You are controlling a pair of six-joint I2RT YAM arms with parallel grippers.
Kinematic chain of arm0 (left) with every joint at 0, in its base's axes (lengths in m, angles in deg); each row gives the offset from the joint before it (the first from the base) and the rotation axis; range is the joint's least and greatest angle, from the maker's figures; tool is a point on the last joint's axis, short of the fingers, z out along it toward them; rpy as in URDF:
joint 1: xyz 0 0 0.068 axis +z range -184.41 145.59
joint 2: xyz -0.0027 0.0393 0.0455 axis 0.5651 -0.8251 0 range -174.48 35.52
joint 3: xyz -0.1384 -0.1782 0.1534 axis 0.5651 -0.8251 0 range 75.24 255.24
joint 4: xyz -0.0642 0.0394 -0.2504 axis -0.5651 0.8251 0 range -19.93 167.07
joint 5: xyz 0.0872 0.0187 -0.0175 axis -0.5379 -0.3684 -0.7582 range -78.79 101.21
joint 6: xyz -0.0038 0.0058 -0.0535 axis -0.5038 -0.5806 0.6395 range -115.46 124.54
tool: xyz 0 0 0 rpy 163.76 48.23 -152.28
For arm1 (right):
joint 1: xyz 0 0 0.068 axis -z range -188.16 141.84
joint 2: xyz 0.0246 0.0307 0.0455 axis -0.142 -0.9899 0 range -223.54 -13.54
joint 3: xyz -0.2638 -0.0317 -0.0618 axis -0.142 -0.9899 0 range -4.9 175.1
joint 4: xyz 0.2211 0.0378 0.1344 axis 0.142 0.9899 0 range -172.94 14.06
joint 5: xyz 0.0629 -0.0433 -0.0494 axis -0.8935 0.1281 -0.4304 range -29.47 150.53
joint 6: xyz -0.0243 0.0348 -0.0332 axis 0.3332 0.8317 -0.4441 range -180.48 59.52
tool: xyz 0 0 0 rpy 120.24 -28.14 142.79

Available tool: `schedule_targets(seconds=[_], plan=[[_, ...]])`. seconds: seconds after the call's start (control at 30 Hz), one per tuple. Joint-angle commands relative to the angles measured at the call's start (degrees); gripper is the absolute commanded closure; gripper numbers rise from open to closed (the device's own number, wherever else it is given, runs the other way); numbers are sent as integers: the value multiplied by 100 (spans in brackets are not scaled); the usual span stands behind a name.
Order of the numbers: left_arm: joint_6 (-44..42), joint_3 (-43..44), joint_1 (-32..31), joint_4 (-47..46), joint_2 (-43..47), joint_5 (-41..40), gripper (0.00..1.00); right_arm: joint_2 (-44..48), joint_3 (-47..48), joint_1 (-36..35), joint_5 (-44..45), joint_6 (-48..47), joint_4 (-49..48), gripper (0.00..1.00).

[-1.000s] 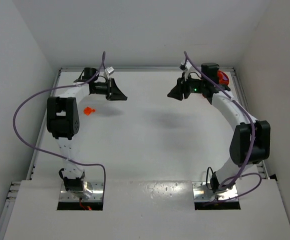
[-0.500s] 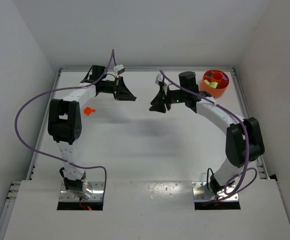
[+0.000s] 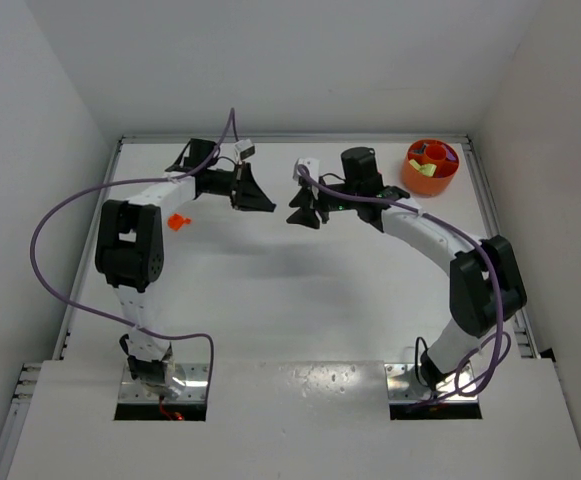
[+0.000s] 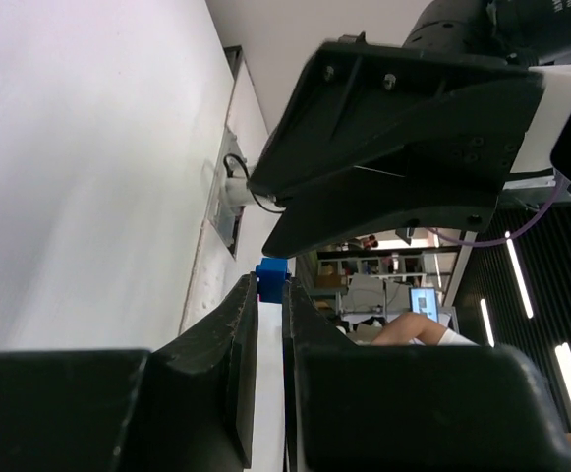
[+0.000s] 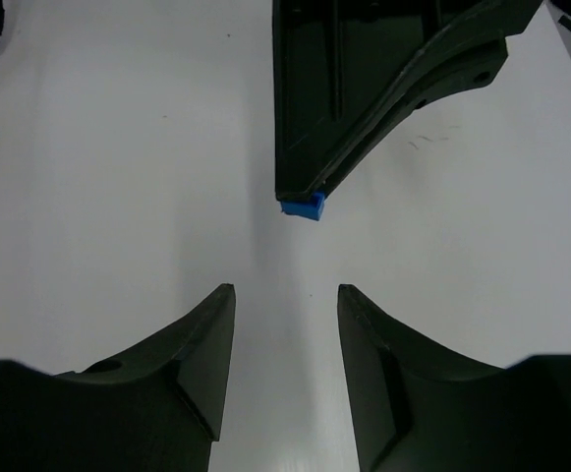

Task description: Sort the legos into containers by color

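At the tips of the left gripper [image 3: 271,207], closed tight on it, hangs a blue lego [image 5: 303,207]. Within the last second the right gripper [image 5: 285,291] has moved closer to it, its jaws half open and empty, so a handover toward the orange bowl looks likely.
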Motion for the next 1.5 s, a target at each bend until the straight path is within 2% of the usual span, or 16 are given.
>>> schedule_targets(seconds=[0.0, 0.2, 1.07, 1.23, 1.47], plan=[[-87, -56, -122, -62, 470, 476, 97, 62, 182, -79, 141, -202, -341, 52], [-148, -117, -227, -9, 471, 476, 97, 62, 130, -193, 335, -140, -411, 49], [-148, -117, -395, -9, 418, 265, 97, 62, 191, -351, 229, 114, -578, 49], [-148, -64, -395, -9, 418, 265, 97, 62, 191, -351, 229, 114, -630, 59], [-148, -64, -395, -9, 365, 160, 97, 62, 244, -351, 176, 167, -631, 64]])
